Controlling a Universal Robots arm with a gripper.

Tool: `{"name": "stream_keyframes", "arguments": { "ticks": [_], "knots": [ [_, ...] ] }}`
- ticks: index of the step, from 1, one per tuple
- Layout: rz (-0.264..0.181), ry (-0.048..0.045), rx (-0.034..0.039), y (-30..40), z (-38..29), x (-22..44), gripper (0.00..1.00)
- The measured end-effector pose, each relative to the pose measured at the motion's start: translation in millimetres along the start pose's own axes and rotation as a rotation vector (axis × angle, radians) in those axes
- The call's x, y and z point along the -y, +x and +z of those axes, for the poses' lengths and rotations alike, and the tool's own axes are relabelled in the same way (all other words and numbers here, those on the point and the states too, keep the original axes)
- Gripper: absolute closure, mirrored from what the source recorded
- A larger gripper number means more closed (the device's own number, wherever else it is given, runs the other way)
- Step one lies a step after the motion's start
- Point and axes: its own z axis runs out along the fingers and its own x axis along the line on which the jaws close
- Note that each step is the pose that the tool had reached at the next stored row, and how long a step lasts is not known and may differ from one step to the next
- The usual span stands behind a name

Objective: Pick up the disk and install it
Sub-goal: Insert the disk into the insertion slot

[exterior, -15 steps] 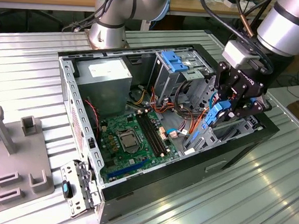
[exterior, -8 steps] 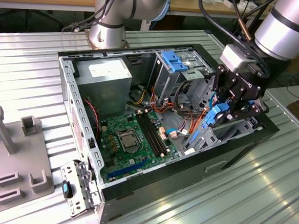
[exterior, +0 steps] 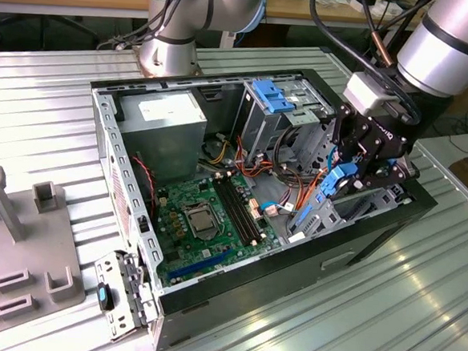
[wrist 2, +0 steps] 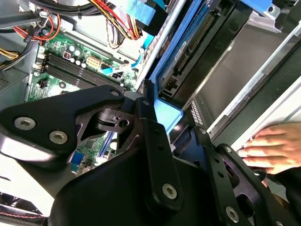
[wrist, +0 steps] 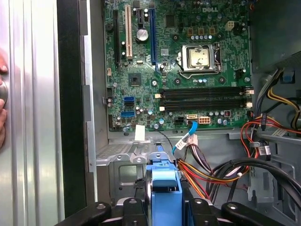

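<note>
Many cables (wrist: pixel 214 170) crowd close beside the disk (wrist: pixel 163 181) — tool (wrist: pixel 165 208) clamped on it.

My gripper (wrist 2: pixel 170 117) is clamped on the blue carrier end of the disk (wrist 2: pixel 197 52), which is held tilted. The green motherboard (wrist 2: pixel 61 70) and the red and yellow wires (wrist 2: pixel 113 14) lie beyond. A person's hand (wrist 2: pixel 273 148) rests flat, outside the case.

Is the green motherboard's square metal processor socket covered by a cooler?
No: in the first wrist view the square metal processor socket lies bare on the green motherboard, no cooler over it.
</note>
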Motion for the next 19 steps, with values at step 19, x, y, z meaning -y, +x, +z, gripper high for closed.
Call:
{"name": "stream_keyframes", "arguments": {
  "ticks": [19],
  "knots": [
    [0.0, 0.0, -0.0002, -0.1, 0.2, 0.9, 0.89]
  ]
}}
